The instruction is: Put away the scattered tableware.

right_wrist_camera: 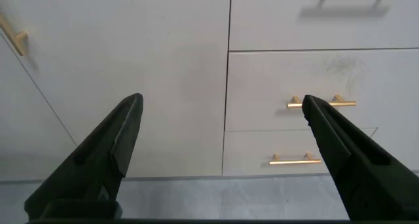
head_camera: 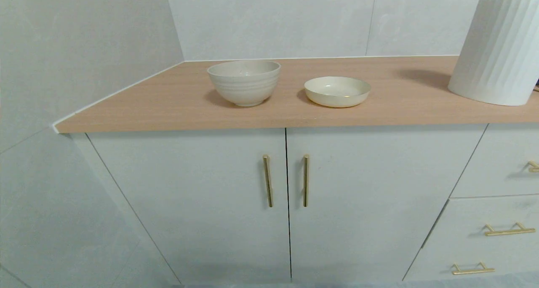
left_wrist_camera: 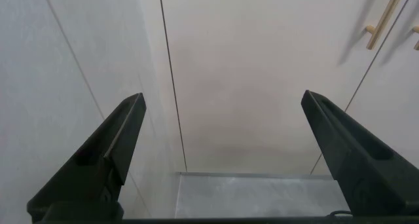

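**Both claws down low, tableware up on the counter**

We're looking at the left claw with its fingers spread wide and nothing between them. It's facing the plain front of a cabinet door, with a strip of grey floor showing just past the fingers. A gold door handle is sitting off to one side of that claw, well apart from it.

The right claw is spread wide and empty as well. It's pointing at the cabinet front where the door meets the drawers. One gold drawer handle is showing right behind one fingertip.

We're finding the tableware on the wooden countertop, above the cabinet fronts that both claws are facing, so neither claw is anywhere close to it. The bowl is standing upright above the left door, and the shallow dish is sitting beside it above the right door, the two apart from each other. A tall white ribbed container is standing farther along the counter, over the drawers on the right claw's side.
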`<state>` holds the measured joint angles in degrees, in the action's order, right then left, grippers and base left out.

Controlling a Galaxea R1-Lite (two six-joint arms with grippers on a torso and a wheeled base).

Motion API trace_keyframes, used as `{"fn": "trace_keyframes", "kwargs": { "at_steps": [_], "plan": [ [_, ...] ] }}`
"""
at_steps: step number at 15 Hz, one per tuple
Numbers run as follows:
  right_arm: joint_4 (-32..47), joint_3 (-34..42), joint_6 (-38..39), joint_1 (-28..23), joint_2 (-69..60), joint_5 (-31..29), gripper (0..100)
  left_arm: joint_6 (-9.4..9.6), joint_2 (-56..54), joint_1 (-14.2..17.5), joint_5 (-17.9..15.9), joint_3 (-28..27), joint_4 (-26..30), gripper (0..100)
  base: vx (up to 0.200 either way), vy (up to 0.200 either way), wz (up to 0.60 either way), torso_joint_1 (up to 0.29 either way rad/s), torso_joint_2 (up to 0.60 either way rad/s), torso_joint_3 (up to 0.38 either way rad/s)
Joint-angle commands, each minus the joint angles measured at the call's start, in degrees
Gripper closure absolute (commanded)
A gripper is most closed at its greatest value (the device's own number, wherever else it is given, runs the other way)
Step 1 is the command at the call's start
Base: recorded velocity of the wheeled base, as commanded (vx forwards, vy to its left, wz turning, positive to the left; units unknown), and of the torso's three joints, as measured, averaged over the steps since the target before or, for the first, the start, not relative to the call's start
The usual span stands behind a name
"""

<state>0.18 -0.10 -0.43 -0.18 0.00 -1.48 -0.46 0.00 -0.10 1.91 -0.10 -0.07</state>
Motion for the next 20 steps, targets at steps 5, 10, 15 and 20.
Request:
{"fn": "trace_keyframes", "kwargs": {
  "at_steps": [5,10,15,20],
  "plan": [
    [-0.45,-19.06,0.43,0.97,20.04,4.99,0,-0.06,0.00,0.01,0.02,0.01,-0.01,0,0.000,0.000,0.00,0.000,0.00,0.000],
    [-0.97,-36.11,1.75,15.21,56.51,10.00,0,0.02,0.00,0.01,0.02,0.01,-0.01,0,0.000,0.000,0.00,0.000,0.00,0.000],
    [-14.42,-43.50,7.46,28.75,83.06,10.09,0,-0.06,0.00,0.01,0.02,0.01,-0.01,0,0.000,0.000,0.00,0.000,0.00,0.000],
    [-17.76,-52.37,12.91,33.93,96.59,13.60,0,0.02,0.00,0.01,0.02,0.01,-0.01,0,0.000,0.000,0.00,0.000,0.00,0.000]
  ]
}}
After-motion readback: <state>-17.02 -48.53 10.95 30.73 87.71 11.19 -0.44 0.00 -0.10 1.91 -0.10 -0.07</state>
